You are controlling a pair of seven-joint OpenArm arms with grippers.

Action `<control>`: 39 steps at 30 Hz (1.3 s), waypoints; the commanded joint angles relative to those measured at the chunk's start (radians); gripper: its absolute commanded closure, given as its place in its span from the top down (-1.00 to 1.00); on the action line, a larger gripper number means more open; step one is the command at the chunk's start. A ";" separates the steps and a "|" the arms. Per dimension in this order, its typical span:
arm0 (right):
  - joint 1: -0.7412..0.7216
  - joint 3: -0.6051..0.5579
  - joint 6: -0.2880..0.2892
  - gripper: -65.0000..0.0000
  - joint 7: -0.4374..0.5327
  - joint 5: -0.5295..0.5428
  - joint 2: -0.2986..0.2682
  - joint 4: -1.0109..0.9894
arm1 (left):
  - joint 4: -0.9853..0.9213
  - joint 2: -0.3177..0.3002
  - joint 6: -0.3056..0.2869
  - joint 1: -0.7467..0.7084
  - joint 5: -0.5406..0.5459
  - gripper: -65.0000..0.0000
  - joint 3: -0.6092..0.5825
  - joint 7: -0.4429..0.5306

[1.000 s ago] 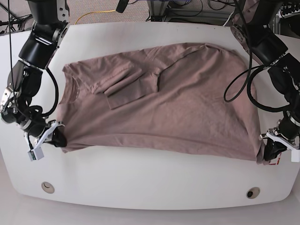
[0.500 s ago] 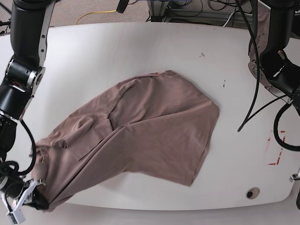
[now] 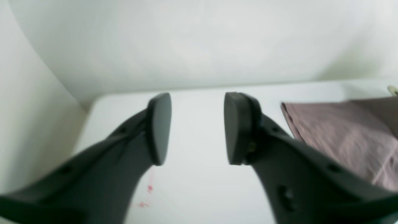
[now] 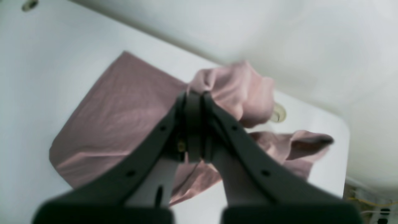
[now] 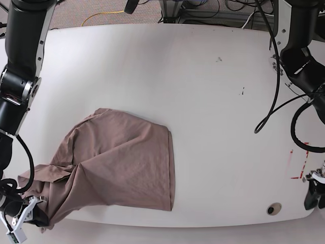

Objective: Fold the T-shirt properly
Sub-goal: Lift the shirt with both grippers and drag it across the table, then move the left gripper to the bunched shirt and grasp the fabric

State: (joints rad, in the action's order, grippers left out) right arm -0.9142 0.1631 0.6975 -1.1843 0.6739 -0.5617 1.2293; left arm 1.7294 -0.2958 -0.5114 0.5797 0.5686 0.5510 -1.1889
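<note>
Two grippers — right gripper (image 4: pixel 194 124) pinching the T-shirt (image 5: pixel 127 168), left gripper (image 3: pixel 197 127) spread, holding nothing.

Over the white desk (image 3: pixel 192 130), near its rounded corner, the left gripper (image 3: pixel 197 127) holds its dark jaws apart with nothing between them, while the mauve T-shirt (image 3: pixel 342 137) lies toward the right gripper, small red marks (image 3: pixel 146 196) below.

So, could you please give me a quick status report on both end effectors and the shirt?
Left end effector open, empty. Right end effector shut on T-shirt, bunched at table corner. Nothing in the way.
</note>
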 commanded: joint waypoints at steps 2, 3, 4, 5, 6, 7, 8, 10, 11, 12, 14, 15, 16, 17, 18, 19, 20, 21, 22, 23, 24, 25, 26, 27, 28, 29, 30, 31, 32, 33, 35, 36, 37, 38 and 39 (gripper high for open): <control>-0.007 0.017 0.000 -1.00 0.048 0.025 -0.017 0.020 | 0.036 0.037 -0.002 -0.073 0.031 0.14 -0.010 0.025; 0.007 0.034 0.000 -1.00 0.054 0.019 -0.017 0.019 | 0.037 0.056 -0.002 -0.099 0.031 0.17 -0.010 0.025; 0.022 0.045 0.000 -1.00 0.063 0.019 -0.017 0.017 | 0.033 0.074 -0.002 -0.117 0.031 0.17 -0.010 0.025; 0.040 0.054 -0.002 -1.00 0.080 0.017 -0.014 0.016 | 0.033 0.099 -0.002 -0.139 0.031 0.17 -0.010 0.025; 0.057 0.052 -0.002 -1.00 0.093 0.017 -0.014 0.016 | 0.036 0.120 -0.002 -0.158 0.031 0.17 -0.010 0.025; 0.070 0.052 -0.002 -1.00 0.100 0.017 -0.016 0.016 | 0.036 0.139 -0.002 -0.181 0.031 0.17 -0.013 0.025; 0.080 0.052 -0.002 -1.00 0.102 0.017 -0.017 0.016 | 0.036 0.152 -0.002 -0.197 0.031 0.17 -0.021 0.025; 0.102 0.059 -0.002 -1.00 0.106 0.017 -0.017 0.014 | 0.031 0.191 0.000 -0.229 0.023 0.18 -0.052 0.030; 0.111 0.059 -0.002 -1.00 0.106 0.017 -0.017 0.014 | 0.028 0.206 0.004 -0.241 0.021 0.18 -0.067 0.042; 0.120 0.059 -0.002 -1.00 0.106 0.017 -0.017 0.014 | 0.021 0.220 0.004 -0.252 0.021 0.18 -0.081 0.059; 0.143 0.059 -0.002 -1.00 0.106 0.017 -0.017 0.019 | -0.009 0.254 0.004 -0.283 0.021 0.18 -0.122 0.103; 0.149 0.059 -0.002 -1.00 0.106 0.019 -0.017 0.019 | -0.022 0.264 0.006 -0.290 0.021 0.18 -0.139 0.120; 0.157 0.059 -0.002 -1.00 0.106 0.019 -0.019 0.019 | -0.042 0.274 0.006 -0.298 0.021 0.18 -0.162 0.134; 0.163 0.060 -0.002 -1.00 0.106 0.019 -0.019 0.019 | -0.075 0.286 0.006 -0.303 0.021 0.18 -0.187 0.148; 0.163 0.060 -0.002 -1.00 0.106 0.019 -0.019 0.019 | -0.108 0.298 0.006 -0.307 0.021 0.18 -0.205 0.162; 0.168 0.060 -0.002 -1.00 0.106 0.019 -0.019 0.019 | -0.142 0.309 0.006 -0.307 0.021 0.18 -0.220 0.180; 0.175 0.060 -0.002 -1.00 0.106 0.020 -0.019 0.019 | -0.185 0.324 0.006 -0.307 0.021 0.18 -0.234 0.208; 0.182 0.060 -0.002 -1.00 0.106 0.023 -0.021 0.019 | -0.239 0.338 0.007 -0.309 0.021 0.18 -0.248 0.243; 0.185 0.062 -0.002 -1.00 0.106 0.025 -0.021 0.019 | -0.291 0.347 0.007 -0.312 0.021 0.18 -0.259 0.275; 0.185 0.062 -0.002 -1.00 0.106 0.025 -0.021 0.019 | -0.332 0.355 0.007 -0.313 0.021 0.18 -0.266 0.297; 0.188 0.063 -0.002 -1.00 0.106 0.023 -0.021 0.019 | -0.380 0.364 0.007 -0.313 0.021 0.18 -0.279 0.323; 0.194 0.076 -0.002 -1.00 0.106 0.022 -0.021 0.019 | -0.428 0.372 0.007 -0.312 0.021 0.18 -0.296 0.352; 0.200 0.094 -0.002 -1.00 0.106 0.022 -0.021 0.019 | -0.474 0.378 0.007 -0.312 0.021 0.18 -0.317 0.383; 0.205 0.105 -0.002 -1.00 0.105 0.022 -0.021 0.019 | -0.500 0.381 0.007 -0.312 0.021 0.19 -0.332 0.401; 0.206 0.118 -0.002 -1.00 0.103 0.022 -0.019 0.019 | -0.538 0.387 0.007 -0.309 0.021 0.25 -0.363 0.427; 0.206 0.122 -0.002 -1.00 0.102 0.022 -0.019 0.019 | -0.555 0.392 0.007 -0.306 0.023 0.29 -0.381 0.445; 0.208 0.122 -0.002 -1.00 0.102 0.020 -0.019 0.019 | -0.579 0.393 0.007 -0.297 0.023 0.36 -0.400 0.465; 0.208 0.123 -0.002 -1.00 0.102 0.020 -0.019 0.019 | -0.604 0.395 0.007 -0.289 0.028 0.44 -0.414 0.484; 0.208 0.123 -0.002 -1.00 0.102 0.019 -0.019 0.019 | -0.639 0.406 0.010 -0.281 0.028 0.51 -0.429 0.505; 0.208 0.123 -0.002 -1.00 0.102 0.019 -0.019 0.017 | -0.662 0.416 0.015 -0.278 0.026 0.55 -0.438 0.518; 0.208 0.123 -0.002 -1.00 0.102 0.019 -0.019 0.017 | -0.719 0.435 0.049 -0.255 0.028 0.56 -0.455 0.545; 0.208 0.123 -0.002 -1.00 0.102 0.020 -0.019 0.017 | -0.741 0.442 0.063 -0.244 0.028 0.56 -0.457 0.553; 0.208 0.123 -0.002 -1.00 0.102 0.023 -0.019 0.017 | -0.757 0.442 0.075 -0.237 0.028 0.56 -0.457 0.559; 0.212 0.123 -0.002 -1.00 0.100 0.023 -0.021 0.017 | -0.785 0.450 0.090 -0.228 0.029 0.56 -0.458 0.571; 0.217 0.123 -0.002 -1.00 0.100 0.023 -0.021 0.017 | -0.810 0.453 0.106 -0.220 0.029 0.56 -0.458 0.585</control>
State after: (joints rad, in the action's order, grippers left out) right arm -0.6720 0.2802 0.6964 -1.1095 0.6842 -0.5594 1.2293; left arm 0.9432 0.1486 -0.4259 0.3305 0.5858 0.0944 -0.6289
